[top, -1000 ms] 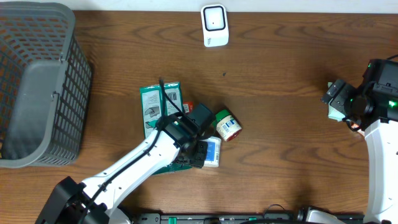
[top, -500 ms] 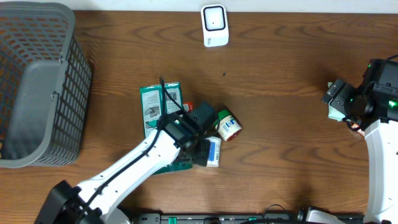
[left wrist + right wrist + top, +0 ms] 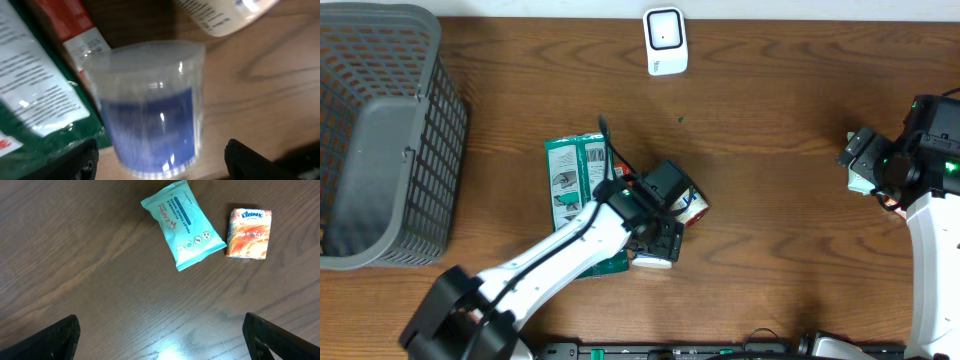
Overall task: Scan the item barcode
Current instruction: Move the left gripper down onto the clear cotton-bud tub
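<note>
Item: tub [image 3: 150, 110], white plastic with a blue label, lying mid-worktop [image 3: 770, 250] beside green packet [image 3: 570, 165]; I judge it light, slick, thin-walled; grip across its sides. Left fingers [image 3: 80, 162] spread either side of it; right fingers [image 3: 55, 335] spread, empty. Barcode unseen; overhead, my arm covers most of it.

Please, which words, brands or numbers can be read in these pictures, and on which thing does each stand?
"Kleenex": on the orange tissue pack, right wrist view.
Teal wipes pack: printed lines and icons, too small to read surely.
Green packet, red and white box, white bottle: print blurred, unreadable.
White container with blue label: no text seen.
Overhead view: nothing readable.
</note>
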Controlling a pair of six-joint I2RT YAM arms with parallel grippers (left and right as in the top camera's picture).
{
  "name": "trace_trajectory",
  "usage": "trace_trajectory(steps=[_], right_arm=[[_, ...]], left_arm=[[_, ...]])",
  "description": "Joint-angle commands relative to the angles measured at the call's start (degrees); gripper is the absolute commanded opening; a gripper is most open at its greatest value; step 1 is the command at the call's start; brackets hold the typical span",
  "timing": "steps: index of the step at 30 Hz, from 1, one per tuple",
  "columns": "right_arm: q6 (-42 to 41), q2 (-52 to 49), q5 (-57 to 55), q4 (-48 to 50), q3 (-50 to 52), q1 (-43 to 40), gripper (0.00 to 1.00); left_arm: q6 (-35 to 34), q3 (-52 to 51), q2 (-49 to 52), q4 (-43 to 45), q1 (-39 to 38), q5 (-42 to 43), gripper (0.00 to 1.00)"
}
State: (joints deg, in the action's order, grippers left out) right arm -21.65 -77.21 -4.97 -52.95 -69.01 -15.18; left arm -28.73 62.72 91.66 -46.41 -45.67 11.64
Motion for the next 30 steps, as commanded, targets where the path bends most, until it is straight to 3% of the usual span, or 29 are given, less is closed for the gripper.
trace_trajectory(steps=[1,6,10,14,20,30], right_arm=[[0.72,0.37,-0.98,-0.02,-0.57,-0.26,0.99],[0.72,0.37,-0.98,-0.02,-0.57,-0.26,0.99],[0.72,0.37,-0.98,-0.02,-0.57,-0.26,0.99],[0.72,0.37,-0.98,-0.02,-0.57,-0.26,0.99],[0.72,0.37,-0.98,-0.02,-0.57,-0.26,0.99],[0.72,0.37,-0.98,-0.02,-0.57,-0.26,0.99]], left_arm=[[-0.52,-0.63,2.73,0.70,-0.07,-0.74,0.80],[-0.52,-0.63,4.55,0.68,-0.07,-0.74,0.80],[-0.50,-0.59,4.07,0.33,-0.02,-0.76,0.70],[-0.44,-0.52,2.78,-0.57,0.00,-0.94,0.68],[-0.24,-0.22,-0.90,-4.24,-0.02,-12.09,0.68],[2.49,-0.09,-7.69,-4.83,-0.02,-19.69,0.68]])
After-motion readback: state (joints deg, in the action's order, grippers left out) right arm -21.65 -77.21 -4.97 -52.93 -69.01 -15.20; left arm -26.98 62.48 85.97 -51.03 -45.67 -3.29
